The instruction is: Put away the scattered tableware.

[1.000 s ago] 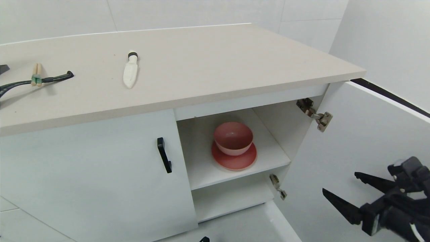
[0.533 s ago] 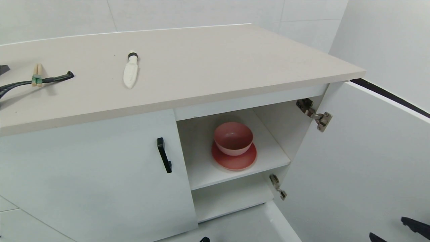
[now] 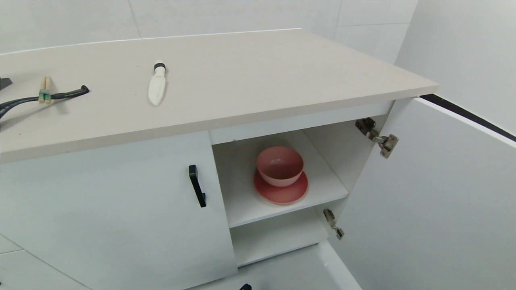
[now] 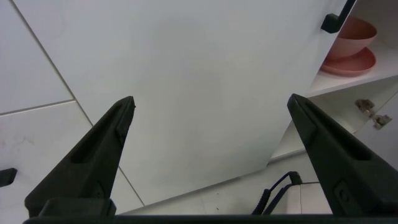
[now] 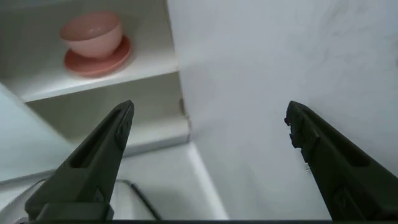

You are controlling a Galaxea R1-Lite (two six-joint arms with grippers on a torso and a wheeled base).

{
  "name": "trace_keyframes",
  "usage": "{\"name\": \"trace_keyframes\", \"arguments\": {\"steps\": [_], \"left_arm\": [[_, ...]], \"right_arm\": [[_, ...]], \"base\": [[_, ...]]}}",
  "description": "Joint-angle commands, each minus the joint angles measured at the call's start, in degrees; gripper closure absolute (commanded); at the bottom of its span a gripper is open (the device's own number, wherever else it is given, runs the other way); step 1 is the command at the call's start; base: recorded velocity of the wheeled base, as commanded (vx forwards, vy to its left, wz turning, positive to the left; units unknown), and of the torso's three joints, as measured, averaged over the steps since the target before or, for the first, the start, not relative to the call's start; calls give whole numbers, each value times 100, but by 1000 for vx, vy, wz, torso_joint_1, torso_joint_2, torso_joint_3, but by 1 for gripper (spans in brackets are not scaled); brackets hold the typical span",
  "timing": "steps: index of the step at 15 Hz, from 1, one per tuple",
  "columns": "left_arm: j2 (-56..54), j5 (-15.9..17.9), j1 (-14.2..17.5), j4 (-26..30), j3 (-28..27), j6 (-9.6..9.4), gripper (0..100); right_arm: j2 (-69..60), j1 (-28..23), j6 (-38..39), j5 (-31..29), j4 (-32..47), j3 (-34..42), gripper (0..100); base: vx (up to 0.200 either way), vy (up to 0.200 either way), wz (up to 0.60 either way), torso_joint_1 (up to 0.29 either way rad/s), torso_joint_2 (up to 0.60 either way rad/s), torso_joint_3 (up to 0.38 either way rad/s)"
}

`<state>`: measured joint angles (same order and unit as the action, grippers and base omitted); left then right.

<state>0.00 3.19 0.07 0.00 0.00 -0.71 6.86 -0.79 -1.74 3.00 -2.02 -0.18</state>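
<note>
On the cabinet's upper shelf a pink bowl (image 3: 280,165) sits on a red plate (image 3: 281,191), behind the open right door (image 3: 427,193). On the countertop (image 3: 250,80) lie a white knife-shaped utensil (image 3: 156,86) and a pair of wooden chopsticks (image 3: 44,90) with a green band. My left gripper (image 4: 210,99) is open, low down and facing the closed left door (image 4: 186,93), with the bowl (image 4: 351,34) and plate (image 4: 351,62) off to one side. My right gripper (image 5: 209,106) is open and holds nothing, near the open door (image 5: 280,93), with the bowl (image 5: 92,34) on its plate (image 5: 99,61) beyond it.
A black cord-like item (image 3: 60,95) lies beside the chopsticks at the counter's left edge. The left door (image 3: 121,209) is closed and carries a black handle (image 3: 197,186). Metal hinges (image 3: 381,139) stick out at the open door's edge. A lower shelf (image 3: 274,237) sits under the plate.
My right gripper, seen open at the lower right of the head view a second ago, has moved sideways and out of that view. The tableware has not moved.
</note>
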Motion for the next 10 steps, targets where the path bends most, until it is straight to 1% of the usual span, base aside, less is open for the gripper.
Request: {"name": "trace_keyframes", "arguments": {"steps": [1,2,3,4,5,10], "left_arm": [[0,-3,1,0,0,0,0],[0,-126,1,0,0,27,0],[0,-135,1,0,0,27,0],[0,-135,1,0,0,27,0],[0,-135,1,0,0,27,0],[0,-135,1,0,0,27,0]], "right_arm": [[-326,-88,-204,-71,141,18,0],[-326,-88,-256,-107,150,18,0],[-326,-88,-142,-150,167,9,0],[-326,-88,104,-159,176,9,0],[-326,-88,174,-168,176,9,0],[-326,-88,192,-203,185,9,0]], "base": [[0,0,0,0,0,0],[0,0,0,0,0,0],[0,0,0,0,0,0],[-200,0,0,2,2,2],[-200,0,0,2,-2,-2],[-200,0,0,0,0,2]]}}
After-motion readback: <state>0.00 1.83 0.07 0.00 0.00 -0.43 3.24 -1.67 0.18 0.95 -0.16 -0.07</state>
